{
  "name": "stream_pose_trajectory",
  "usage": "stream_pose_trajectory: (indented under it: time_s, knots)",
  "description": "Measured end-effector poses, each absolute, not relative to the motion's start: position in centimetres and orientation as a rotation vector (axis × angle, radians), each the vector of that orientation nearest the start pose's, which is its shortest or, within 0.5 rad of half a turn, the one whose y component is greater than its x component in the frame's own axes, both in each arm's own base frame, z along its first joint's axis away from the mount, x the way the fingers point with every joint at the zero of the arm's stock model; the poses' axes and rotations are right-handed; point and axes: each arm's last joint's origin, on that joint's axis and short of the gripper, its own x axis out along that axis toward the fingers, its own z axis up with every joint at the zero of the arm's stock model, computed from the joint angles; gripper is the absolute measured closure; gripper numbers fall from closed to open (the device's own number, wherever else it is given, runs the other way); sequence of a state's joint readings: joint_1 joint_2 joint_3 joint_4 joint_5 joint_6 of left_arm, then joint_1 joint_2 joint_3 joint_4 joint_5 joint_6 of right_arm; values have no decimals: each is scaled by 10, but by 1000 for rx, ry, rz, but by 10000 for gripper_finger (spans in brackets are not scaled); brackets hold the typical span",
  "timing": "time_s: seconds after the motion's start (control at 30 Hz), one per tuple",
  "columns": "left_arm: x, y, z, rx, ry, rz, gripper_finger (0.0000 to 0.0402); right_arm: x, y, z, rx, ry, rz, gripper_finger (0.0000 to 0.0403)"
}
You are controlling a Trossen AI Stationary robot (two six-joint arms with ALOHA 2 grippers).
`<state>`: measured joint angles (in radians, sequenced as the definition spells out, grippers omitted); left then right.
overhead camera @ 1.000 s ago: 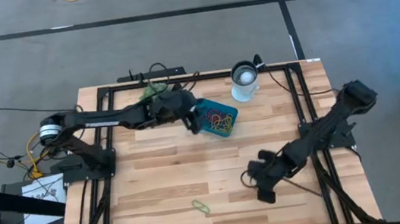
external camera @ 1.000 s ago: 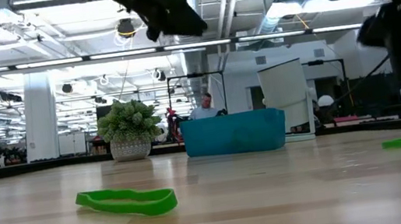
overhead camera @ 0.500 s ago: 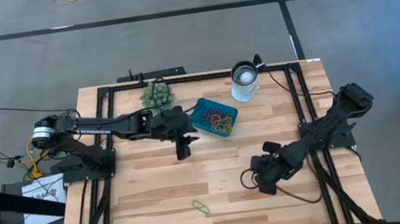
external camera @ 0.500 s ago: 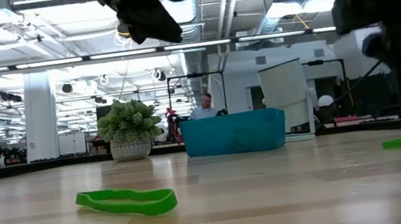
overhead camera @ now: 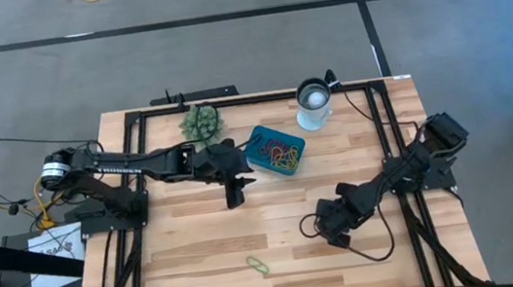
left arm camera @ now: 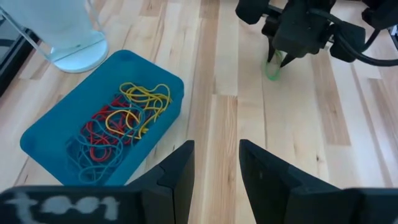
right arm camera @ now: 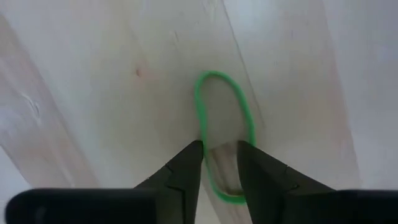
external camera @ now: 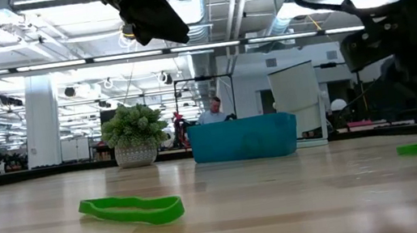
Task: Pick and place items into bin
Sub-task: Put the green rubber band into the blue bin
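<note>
Your right tool (right arm camera: 219,163), fingers slightly apart, is straddling the near end of the green band (right arm camera: 224,124), whose length is running toward twelve o'clock from its tips.

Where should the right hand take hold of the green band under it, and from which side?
From straight above, pinching one long side of the green band: it lies flat on the table as an open oval. The right hand already straddles that strand, fingers apart.

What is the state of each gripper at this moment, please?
Left gripper: open, empty, beside the teal bin.
Right gripper: open, fingertips down around a green rubber band.
</note>
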<state>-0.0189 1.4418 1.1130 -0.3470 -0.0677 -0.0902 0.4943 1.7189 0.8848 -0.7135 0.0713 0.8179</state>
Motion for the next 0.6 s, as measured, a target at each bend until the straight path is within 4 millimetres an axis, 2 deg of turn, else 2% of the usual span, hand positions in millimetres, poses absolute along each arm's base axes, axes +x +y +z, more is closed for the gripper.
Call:
stream_pose_trajectory:
  time_s: [0.13, 0.33, 0.6]
  knots:
    - [313, -4, 282, -59, 674, 78, 285, 240, 125, 125, 277, 1496, -337, 325]
    - [313, -4, 283, -66, 671, 80, 285, 239, 125, 135, 347, 1443, -345, 393]
    - [313, -4, 283, -134, 669, 103, 285, 239, 110, 166, 361, 1276, -376, 400]
